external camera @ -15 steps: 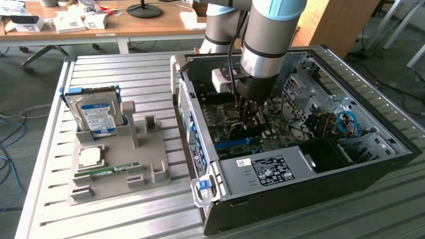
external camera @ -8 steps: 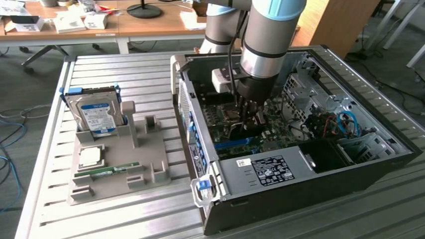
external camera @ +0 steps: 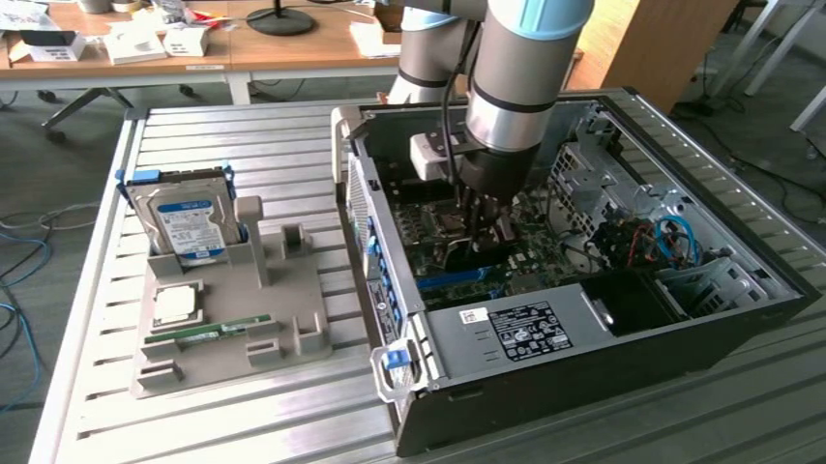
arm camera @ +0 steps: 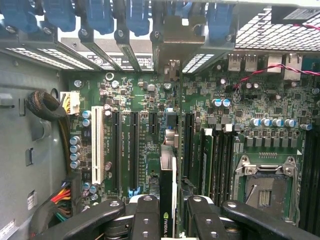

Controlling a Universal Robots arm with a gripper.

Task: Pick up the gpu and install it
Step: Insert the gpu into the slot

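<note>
- Gripper: fingers pinch gpu across both faces. Card is edge-on, straight below wrist, inside case.
- Gpu long axis runs parallel w/ black slots on mobo, pointing at rear bracket bays.
- Slots flank card both sides. Which one sits under its edge, and whether it's seated: can't tell.
- Room is tight: memory slots just beside, cpu socket beyond, cable bundle well apart.
- Outside, on table: hard drive upright in holder.
</note>
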